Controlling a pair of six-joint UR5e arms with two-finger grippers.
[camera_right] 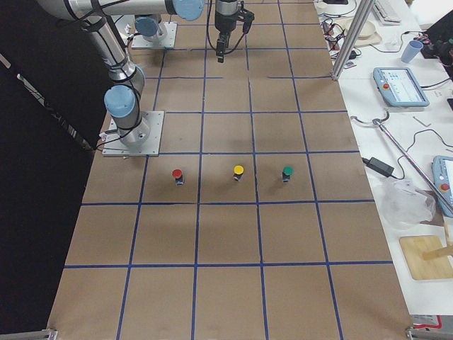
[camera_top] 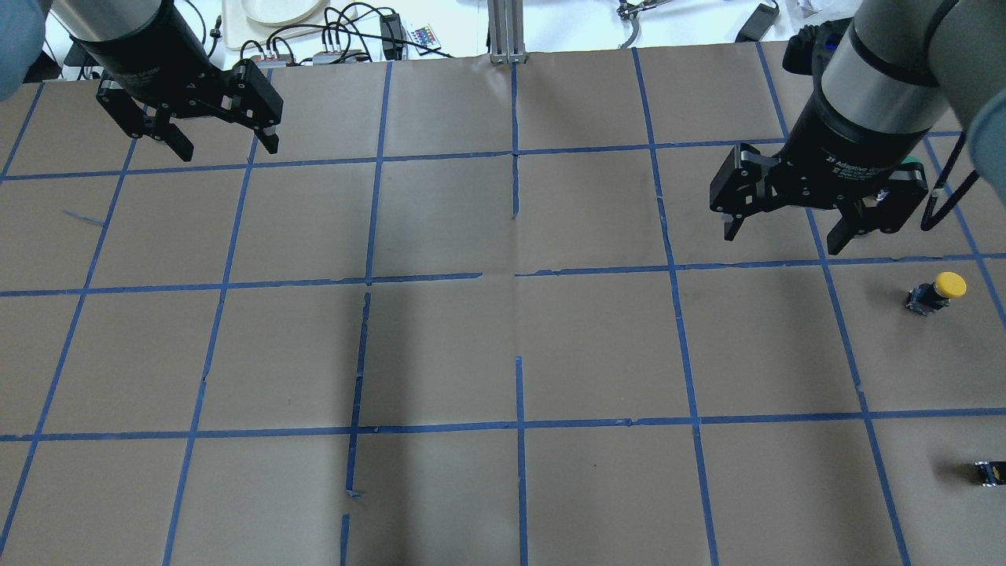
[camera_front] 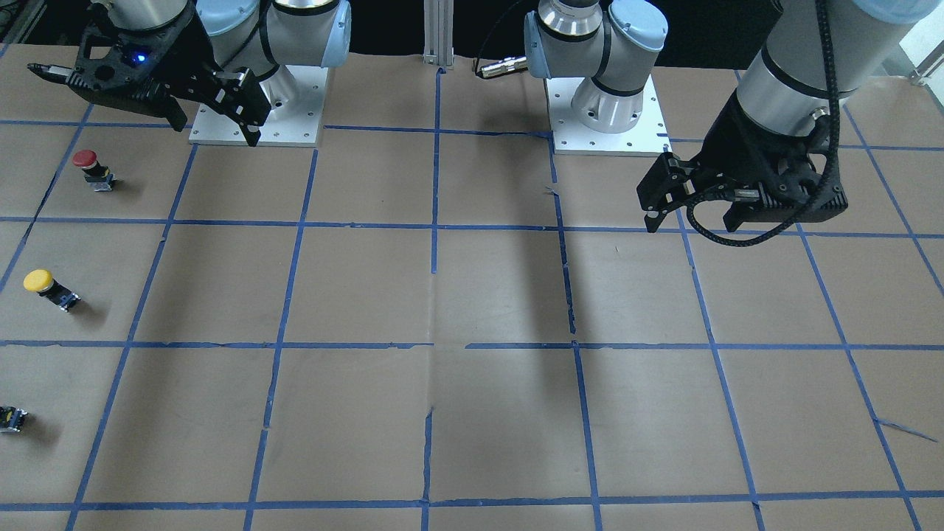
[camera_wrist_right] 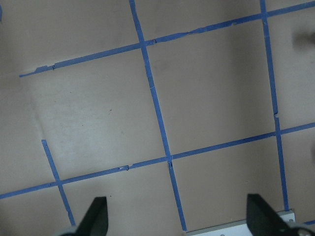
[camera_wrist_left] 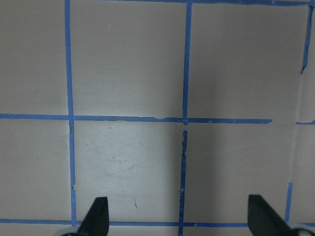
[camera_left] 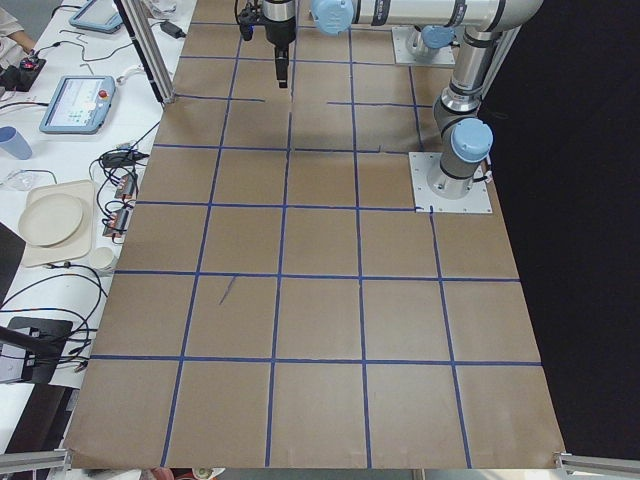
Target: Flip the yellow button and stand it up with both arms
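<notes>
the table [camera_top: 440, 354] is papered and gridded in blue tape [camera_top: 519, 425]. the right gripper [camera_top: 782, 236] is held high near the right arm's base plate [camera_front: 302, 110], jaws spread wide, nothing gripped. the left gripper [camera_top: 228, 149] is hung well apart from that plate, also spread wide and empty. the yellow button [camera_front: 48, 289] is seen standing cap-up, out from the plate towards the robot's right; the red-capped button [camera_front: 92, 168] is set nearer it, the green-capped button [camera_right: 287, 172] farther.

The left arm [camera_front: 782, 74] and right arm [camera_front: 295, 29] are silver-grey tubes with light blue joint caps [camera_front: 638, 29], on square silver base plates [camera_front: 302, 96] dotted with screw holes. The left tool [camera_top: 228, 149] and right tool [camera_top: 782, 240] are black and two-fingered. The right tool carries white lettering [camera_top: 853, 167]. A ribbed black cable [camera_front: 719, 240] loops at 6 o'clock of the left tool.
</notes>
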